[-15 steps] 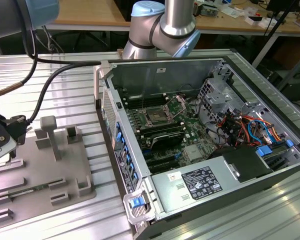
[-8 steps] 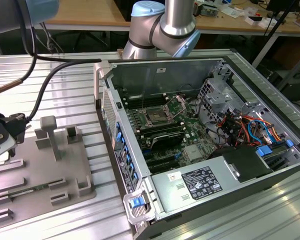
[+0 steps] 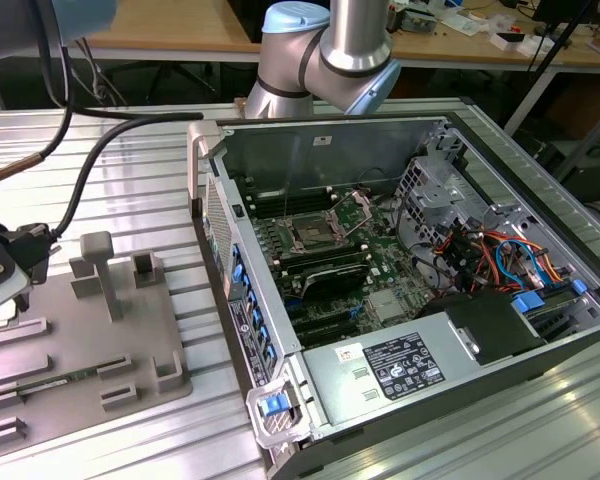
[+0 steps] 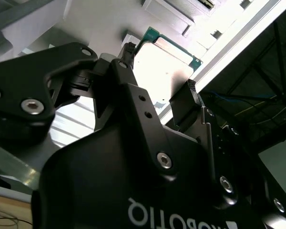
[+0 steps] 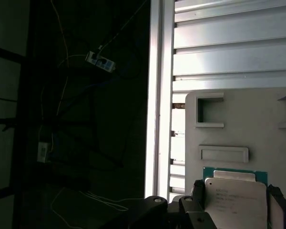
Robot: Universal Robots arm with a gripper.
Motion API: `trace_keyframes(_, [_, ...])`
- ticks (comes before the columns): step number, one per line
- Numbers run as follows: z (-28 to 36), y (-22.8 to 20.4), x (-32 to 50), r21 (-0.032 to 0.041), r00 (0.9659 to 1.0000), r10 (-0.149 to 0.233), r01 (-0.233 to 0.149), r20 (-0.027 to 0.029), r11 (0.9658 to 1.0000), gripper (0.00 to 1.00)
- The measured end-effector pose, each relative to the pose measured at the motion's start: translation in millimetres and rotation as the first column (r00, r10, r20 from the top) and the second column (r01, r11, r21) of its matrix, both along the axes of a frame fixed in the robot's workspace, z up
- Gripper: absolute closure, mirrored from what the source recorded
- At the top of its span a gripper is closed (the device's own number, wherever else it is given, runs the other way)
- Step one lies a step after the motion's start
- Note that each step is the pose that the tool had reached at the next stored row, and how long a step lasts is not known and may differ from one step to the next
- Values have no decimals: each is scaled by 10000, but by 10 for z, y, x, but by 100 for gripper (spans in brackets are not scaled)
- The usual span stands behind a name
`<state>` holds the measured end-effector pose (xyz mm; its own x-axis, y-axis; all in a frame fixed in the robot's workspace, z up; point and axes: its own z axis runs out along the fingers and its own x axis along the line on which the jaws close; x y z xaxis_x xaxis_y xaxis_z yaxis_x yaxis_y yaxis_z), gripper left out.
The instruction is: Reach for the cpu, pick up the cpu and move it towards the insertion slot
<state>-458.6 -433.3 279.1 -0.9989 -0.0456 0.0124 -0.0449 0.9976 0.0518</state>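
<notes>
Gripper (image 4: 158, 71) straddles the cpu (image 5: 234, 198), clamped on it, cpu flat on the grey fixture plate (image 5: 238, 124), insertion slot (image 3: 308, 236) well apart from that plate; we judge pick-up in hand, needing even edge squeeze, level lift.

The cpu (image 5: 236, 198) is silvery-white with a thin green rim. Fixture plate (image 5: 257, 124): plain pale grey. Worktop (image 5: 229, 52): silver, ribbed slats. Motherboard (image 3: 385, 265): green.

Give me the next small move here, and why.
Probably keep the grip on the cpu and move it towards the insertion slot. The gripper straddles the cpu, which lies flat on the grey fixture plate; it is clamped.
</notes>
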Motion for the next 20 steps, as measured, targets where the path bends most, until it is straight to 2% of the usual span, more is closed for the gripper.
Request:
trace_keyframes(12, [69,0,0,-2,10000,0,0,-4,10000,45])
trace_keyframes(20, [74,0,0,0,10000,-3,3,1,10000,45])
